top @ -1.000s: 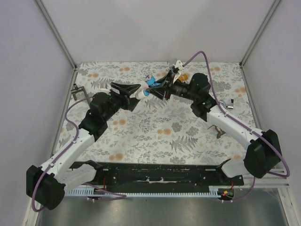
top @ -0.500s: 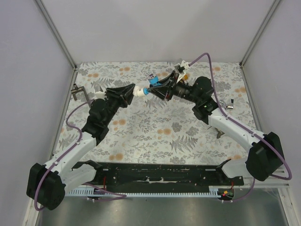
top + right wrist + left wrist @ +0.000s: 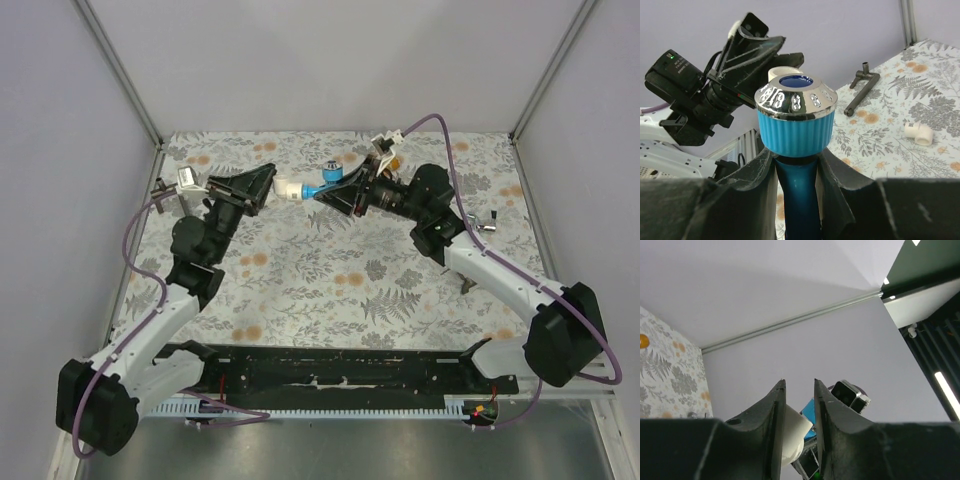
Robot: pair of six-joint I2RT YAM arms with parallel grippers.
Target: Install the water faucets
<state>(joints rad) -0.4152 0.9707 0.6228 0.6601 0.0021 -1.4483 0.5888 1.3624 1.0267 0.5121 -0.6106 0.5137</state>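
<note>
One table [image 3: 330, 290]: covered in a grey fern-and-flower print, with pale panels on three sides.
Two arms: left arm [image 3: 190, 270] and right arm [image 3: 480, 260] reached toward each other over the far half of the table.
Left gripper [image 3: 799, 390]: fingers nearly closed but empty, just short of a white fitting [image 3: 792, 432], pointed toward the right arm.
Right gripper [image 3: 796, 167]: fingers clamped on the stem of the blue faucet [image 3: 795, 132], pointed toward the left arm.
Blue faucet, position: held above the table between the two grippers, its ribbed knob with a chrome cap standing upright in the right wrist view.
White fitting, position: met the faucet's end in the top view. Whether it was seated could not be told.
Dark bracket [image 3: 862, 86]: lay flat on the cloth, well apart from both grippers.
Loose white elbow [image 3: 918, 134]: lay on the cloth near the bracket.
</note>
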